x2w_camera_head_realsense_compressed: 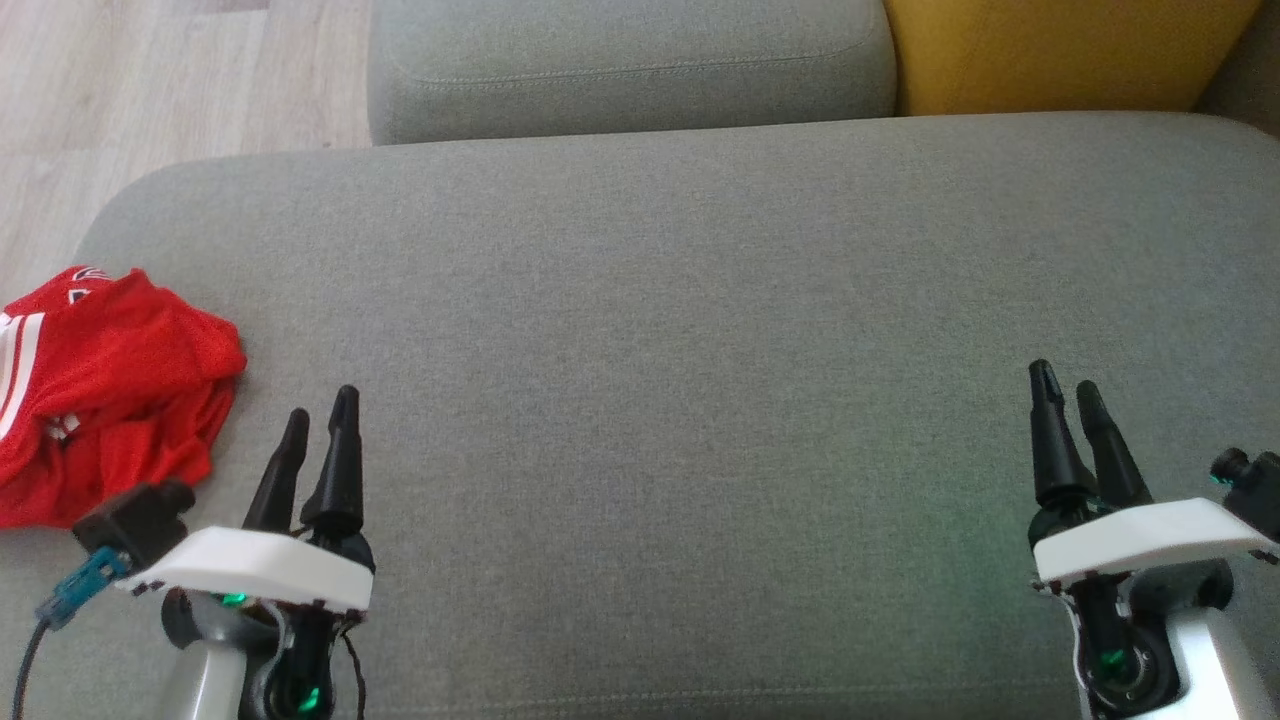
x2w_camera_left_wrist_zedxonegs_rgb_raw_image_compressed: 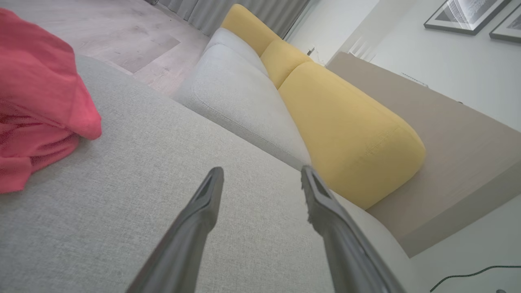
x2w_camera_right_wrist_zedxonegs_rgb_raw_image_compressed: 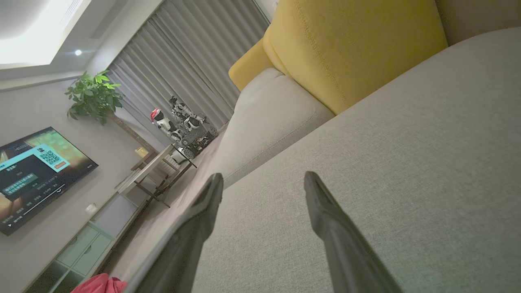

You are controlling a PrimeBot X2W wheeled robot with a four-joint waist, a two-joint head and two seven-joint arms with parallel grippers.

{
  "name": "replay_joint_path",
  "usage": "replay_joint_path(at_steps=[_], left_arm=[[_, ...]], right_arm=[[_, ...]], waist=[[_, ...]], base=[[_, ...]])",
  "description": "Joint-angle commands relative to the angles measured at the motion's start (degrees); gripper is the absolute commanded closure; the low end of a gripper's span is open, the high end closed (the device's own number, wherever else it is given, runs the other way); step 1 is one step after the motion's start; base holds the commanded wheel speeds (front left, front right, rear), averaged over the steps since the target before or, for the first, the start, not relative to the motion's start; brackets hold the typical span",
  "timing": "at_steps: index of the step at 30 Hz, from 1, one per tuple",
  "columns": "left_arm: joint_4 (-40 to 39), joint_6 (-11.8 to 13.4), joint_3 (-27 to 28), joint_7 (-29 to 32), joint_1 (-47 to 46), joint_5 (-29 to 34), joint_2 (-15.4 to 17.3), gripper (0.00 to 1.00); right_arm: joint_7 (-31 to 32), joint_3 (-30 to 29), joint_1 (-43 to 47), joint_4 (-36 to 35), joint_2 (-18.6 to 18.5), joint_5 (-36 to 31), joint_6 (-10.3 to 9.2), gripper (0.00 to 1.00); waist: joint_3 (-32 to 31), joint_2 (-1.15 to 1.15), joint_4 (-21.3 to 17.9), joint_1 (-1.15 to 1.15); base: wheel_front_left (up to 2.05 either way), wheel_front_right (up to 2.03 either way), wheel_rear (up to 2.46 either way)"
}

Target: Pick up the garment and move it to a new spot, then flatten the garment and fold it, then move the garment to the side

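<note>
- Lying crumpled at the far left, the red garment (x2w_camera_head_realsense_compressed: 110,390) rests on the grey sofa seat (x2w_camera_head_realsense_compressed: 680,300), just left of the left tool (x2w_camera_head_realsense_compressed: 320,402) and not touching it.
- White stripes run across the garment's left part. A small badge sits near its top edge, and a white tag lower down. Nothing on them can be read.
- The left tool hovers over the seat with its two dark fingers apart and nothing between them. In its own wrist view bare grey fabric shows through the gap, with the garment up and to the left of the fingertips.
- Ahead of the left tool lie a smaller grey cushion (x2w_camera_head_realsense_compressed: 630,60) and, left of that, pale wood floor (x2w_camera_head_realsense_compressed: 150,90).
- Ahead of the right tool (x2w_camera_head_realsense_compressed: 1062,378) is a yellow cushion (x2w_camera_head_realsense_compressed: 1060,50).
- The right tool is over the seat's right end, well apart from the garment. Its fingers are spread and hold nothing.
- Far to the left of the right tool's fingers in its wrist view, a wall television (x2w_camera_right_wrist_zedxonegs_rgb_raw_image_compressed: 36,175) shows a QR code and lines of text too small to read. A potted plant (x2w_camera_right_wrist_zedxonegs_rgb_raw_image_compressed: 93,95) stands above it.
</note>
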Motion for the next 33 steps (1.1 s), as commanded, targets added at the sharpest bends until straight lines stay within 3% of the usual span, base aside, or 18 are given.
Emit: replay_joint_path(at_steps=[1, 16, 33], left_arm=[[-1.9, 0.6, 0.6, -0.7, -3.3, 2.3, 1.5, 0.0], [-1.2, 3.8, -1.6, -3.2, -3.2, 13.2, 3.2, 0.0], [0.1, 4.9, -3.4, -5.9, -3.2, 21.6, 3.7, 0.0]], right_arm=[[-0.1, 1.0, -2.9, -2.6, -0.9, -2.0, -0.02, 0.0], [-1.0, 2.2, -2.6, -2.8, -0.3, -13.0, -0.03, 0.0], [-2.2, 2.8, -2.2, -2.8, 0.6, -23.9, -0.03, 0.0]], waist=[[0.0, 0.0, 0.0, 0.0], [-0.2, 0.0, -0.1, 0.0], [-0.2, 0.0, -0.2, 0.0]], base=[[0.0, 0.0, 0.0], [0.0, 0.0, 0.0], [0.0, 0.0, 0.0]])
